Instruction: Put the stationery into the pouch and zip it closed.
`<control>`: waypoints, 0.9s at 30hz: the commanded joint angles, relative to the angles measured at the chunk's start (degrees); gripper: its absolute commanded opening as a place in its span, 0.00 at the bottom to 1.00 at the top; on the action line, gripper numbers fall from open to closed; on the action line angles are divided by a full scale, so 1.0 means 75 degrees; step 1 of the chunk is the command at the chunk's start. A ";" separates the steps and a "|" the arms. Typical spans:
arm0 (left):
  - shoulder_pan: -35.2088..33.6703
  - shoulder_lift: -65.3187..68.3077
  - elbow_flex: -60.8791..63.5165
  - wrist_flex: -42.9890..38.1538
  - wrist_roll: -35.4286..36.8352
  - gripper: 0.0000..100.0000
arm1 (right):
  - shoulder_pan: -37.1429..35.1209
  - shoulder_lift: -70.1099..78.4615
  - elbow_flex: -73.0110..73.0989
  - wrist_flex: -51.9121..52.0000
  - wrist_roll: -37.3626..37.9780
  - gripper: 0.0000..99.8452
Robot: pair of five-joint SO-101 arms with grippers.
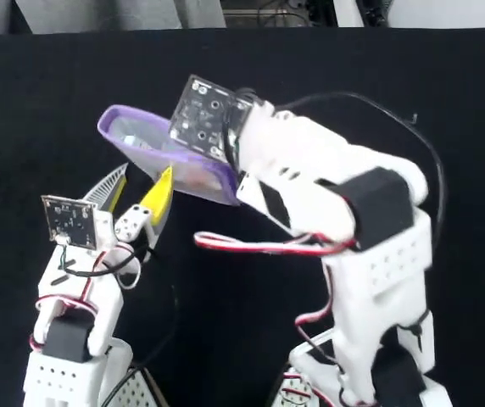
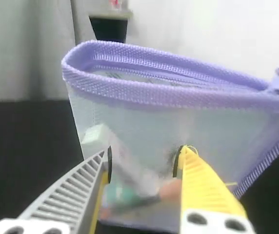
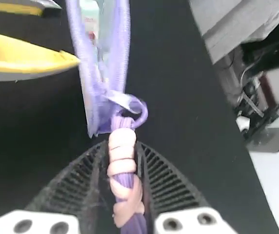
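Between your left gripper's spread jaws, which hold nothing, the pouch hangs just ahead, mouth up, with stationery showing through its mesh. Its long axis runs crosswise to that gripper, toward the zip slider. Farther on, your right gripper is clamped on the braided strap, holding the pouch above the tabletop. Room along that axis looks open.

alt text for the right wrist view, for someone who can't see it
The right tool is shut on the braided purple-and-peach pull cord of a purple-edged mesh pouch, its mouth open, against a black table. The left tool, one finger yellow, sits open beside the pouch.
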 commanded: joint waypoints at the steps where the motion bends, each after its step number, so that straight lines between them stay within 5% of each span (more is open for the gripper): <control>1: -0.0018 0.0527 0.0205 -0.1524 -0.0059 0.22 | -0.0117 -0.0451 0.0275 0.0258 0.0070 0.02; 5: -0.0029 0.2192 -0.0334 -0.2321 -0.0047 0.22 | -0.0504 -0.0580 0.0756 0.0258 0.0070 0.02; 16: -0.0076 0.7408 -0.3745 -0.2426 0.0469 0.22 | -0.2262 -0.0686 0.0803 0.0246 -0.0563 0.02; 27: 0.0147 0.8404 -0.4343 -0.2379 0.0821 0.22 | -0.2122 -0.0662 0.0182 -0.0094 -0.0574 0.02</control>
